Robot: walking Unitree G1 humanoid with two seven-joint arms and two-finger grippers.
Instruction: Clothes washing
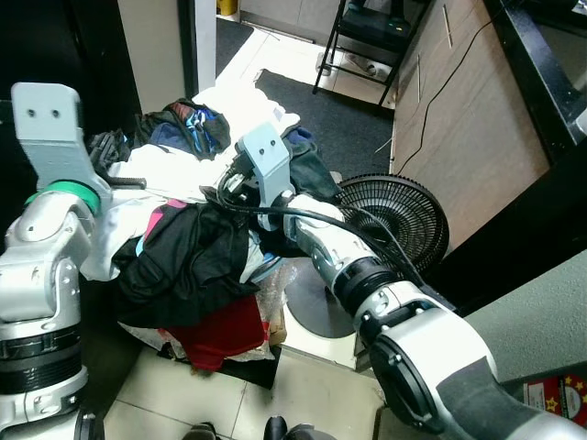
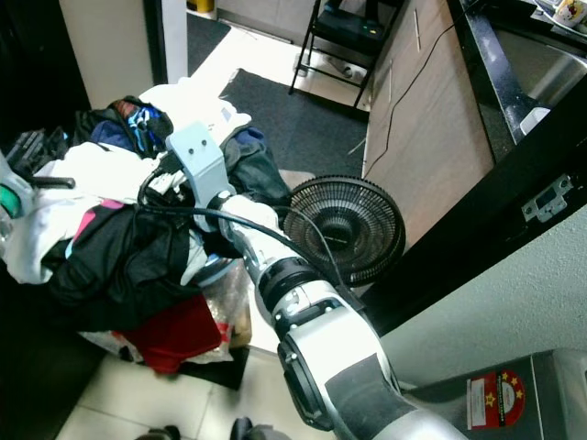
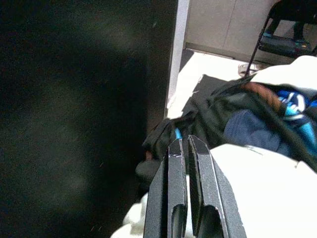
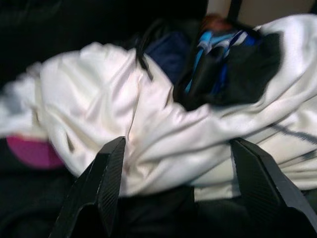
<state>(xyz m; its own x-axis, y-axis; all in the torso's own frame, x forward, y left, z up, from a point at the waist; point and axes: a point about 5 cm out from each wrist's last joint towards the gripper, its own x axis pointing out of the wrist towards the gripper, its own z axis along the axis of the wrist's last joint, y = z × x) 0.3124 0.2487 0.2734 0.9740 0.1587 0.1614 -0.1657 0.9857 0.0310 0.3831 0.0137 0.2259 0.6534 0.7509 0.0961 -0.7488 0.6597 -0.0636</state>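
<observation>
A big pile of clothes [image 1: 197,247] blocks the way ahead. A round black fan [image 1: 396,220] stands close on its right. Bare floor [image 1: 303,394] below stays open, and dark carpet [image 1: 339,119] beyond.

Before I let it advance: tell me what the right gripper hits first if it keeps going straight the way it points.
Most likely the white garment on top of the laundry pile. The right gripper is open, its fingers spread just before that cloth, with a black and blue garment behind. Exact depth is unclear.

Heaped clothes pile [image 1: 193,229], white garment [image 4: 163,134] on top, black and red below
</observation>
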